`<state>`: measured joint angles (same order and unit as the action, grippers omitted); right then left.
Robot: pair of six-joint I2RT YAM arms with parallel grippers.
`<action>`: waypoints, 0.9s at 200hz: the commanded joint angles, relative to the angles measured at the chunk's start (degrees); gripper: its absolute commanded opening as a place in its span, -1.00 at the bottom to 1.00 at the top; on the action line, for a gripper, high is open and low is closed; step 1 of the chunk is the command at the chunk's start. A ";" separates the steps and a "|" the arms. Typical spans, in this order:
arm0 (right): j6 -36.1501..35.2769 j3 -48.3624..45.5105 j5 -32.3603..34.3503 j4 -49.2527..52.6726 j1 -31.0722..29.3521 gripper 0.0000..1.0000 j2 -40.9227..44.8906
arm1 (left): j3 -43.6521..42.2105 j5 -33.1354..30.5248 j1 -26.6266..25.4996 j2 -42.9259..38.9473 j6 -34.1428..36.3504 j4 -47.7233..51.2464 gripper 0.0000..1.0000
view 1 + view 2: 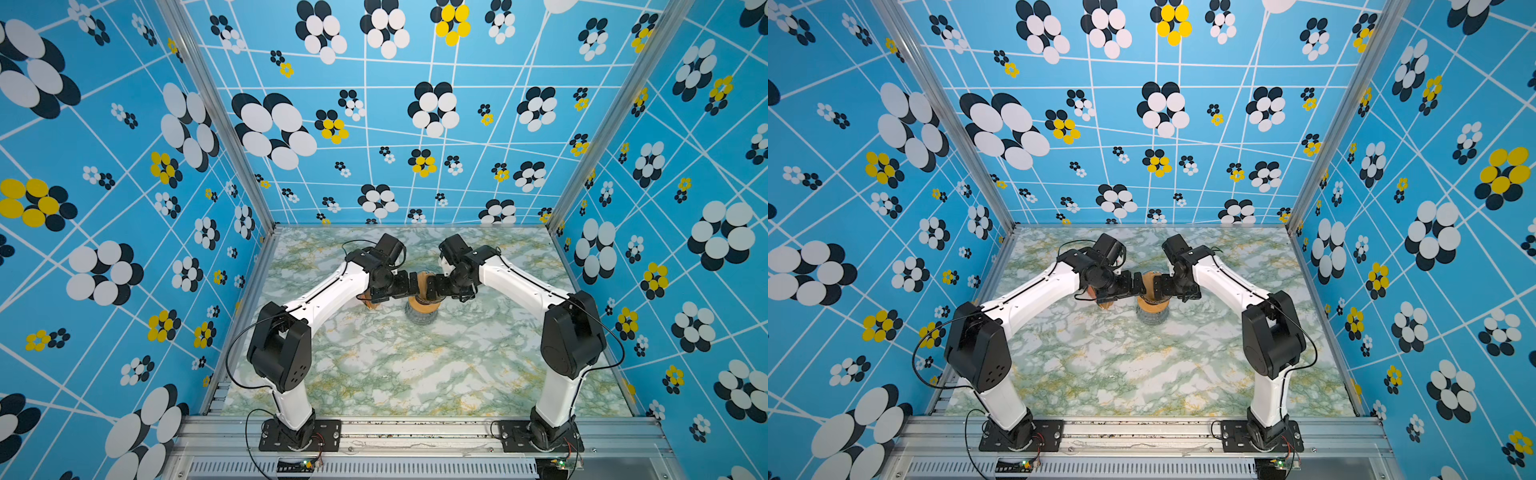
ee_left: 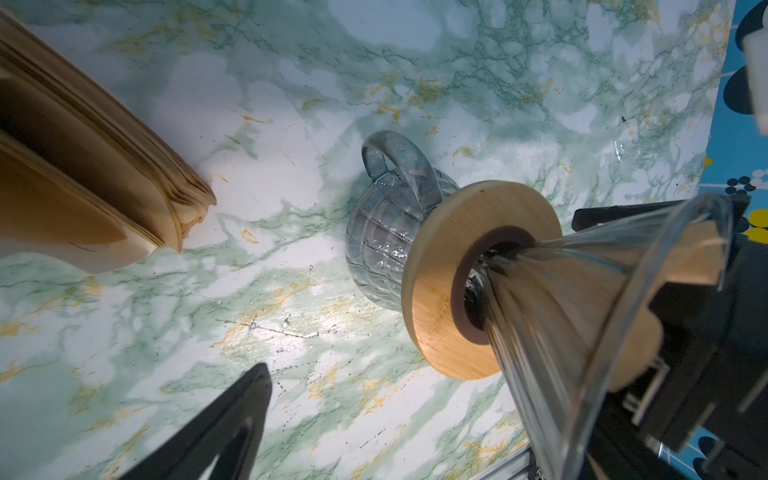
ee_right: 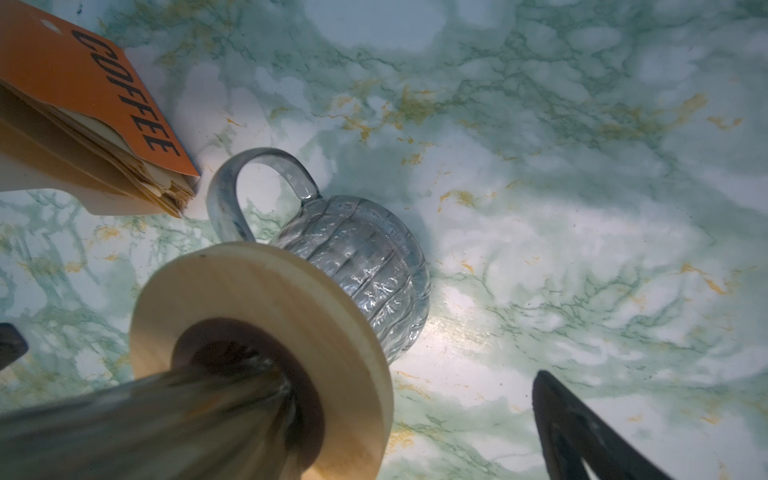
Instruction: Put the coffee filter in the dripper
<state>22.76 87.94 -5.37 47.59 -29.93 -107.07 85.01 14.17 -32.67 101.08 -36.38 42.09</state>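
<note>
Left wrist view: dripper (image 2: 582, 316) sits spout-down in the dark hole of the wooden ring (image 2: 436, 299), which rests on the glass jug (image 2: 382, 237)
Coffee filter: tan paper (image 2: 690, 257) seen through the dripper's clear wall, lying inside the cone; its upper edge stands near the glass rim
Dripper, right wrist view: ribbed glass cone (image 3: 166, 419) blurred and very near the lens, tip in the ring's hole (image 3: 266, 316)
Jug: clear, ribbed body, handle (image 3: 253, 183) pointing toward the filter packet; upright on the marble table (image 3: 582, 208)
Filter packet: orange card marked COFFEE (image 3: 108, 104) over a stack of tan papers (image 2: 83, 166), lying just beside the jug handle, apart from it
Left gripper: (image 1: 409, 286) jaws spread wide, nothing between them; one black finger (image 2: 216, 432) visible over bare table
Right gripper: (image 1: 432, 289) jaws wide apart too, empty; one finger (image 3: 582, 432) in its wrist view, clear of the jug
Top views: both grippers meet over the dripper from either side (image 1: 1152, 284); whether they touch the glass cannot be told
Jug base, top view: ribbed glass bottom (image 1: 422, 320) showing under the ring, mid-table
</note>
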 commanded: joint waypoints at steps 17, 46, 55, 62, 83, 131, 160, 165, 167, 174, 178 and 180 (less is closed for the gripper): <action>0.35 1.26 0.02 0.18 -0.04 0.88 2.97 | -0.99 -0.37 -0.12 -0.14 0.25 0.80 1.00; -1.23 -0.12 -1.97 -2.03 -0.09 0.87 5.67 | -0.79 -0.06 0.10 -0.26 0.21 0.83 1.00; -1.79 -0.29 -1.77 -1.85 -0.11 0.87 5.81 | -0.75 -0.10 0.15 -0.27 0.09 0.78 1.00; -2.31 -0.02 -1.14 -1.27 -0.11 0.87 5.77 | -0.73 -0.10 0.20 -0.20 0.09 0.80 1.00; -3.05 1.56 1.20 1.46 -0.21 0.87 4.42 | -0.73 0.02 0.15 -0.27 0.15 0.80 1.00; -4.58 7.33 2.66 6.44 -1.17 0.90 0.54 | -0.73 0.17 0.19 -0.44 -0.07 0.63 1.00; -5.26 9.68 3.81 8.40 -1.68 0.90 -1.48 | -0.66 0.21 0.19 -0.36 -0.01 0.72 1.00; -5.40 10.07 3.96 8.71 -1.72 0.90 -1.79 | -0.55 0.17 0.25 -0.33 -0.01 0.72 1.00; -5.44 10.19 4.07 8.87 -1.78 0.90 -1.97 | -0.55 0.16 0.24 -0.35 -0.01 0.72 1.00; -5.60 10.50 4.22 9.15 -1.86 0.90 -2.30 | -0.43 0.15 0.29 -0.26 -0.06 0.72 1.00; -5.68 10.78 4.31 9.35 -1.96 0.90 -2.50 | -0.39 0.28 0.32 -0.27 -0.05 0.72 1.00; -5.68 10.90 4.38 9.42 -1.97 0.90 -2.64 | -0.38 0.32 0.32 -0.27 -0.08 0.72 1.00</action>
<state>18.52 96.73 -3.05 53.17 -31.27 -107.68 84.73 14.17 -32.64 101.10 -36.38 41.98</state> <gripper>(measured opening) 0.950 0.998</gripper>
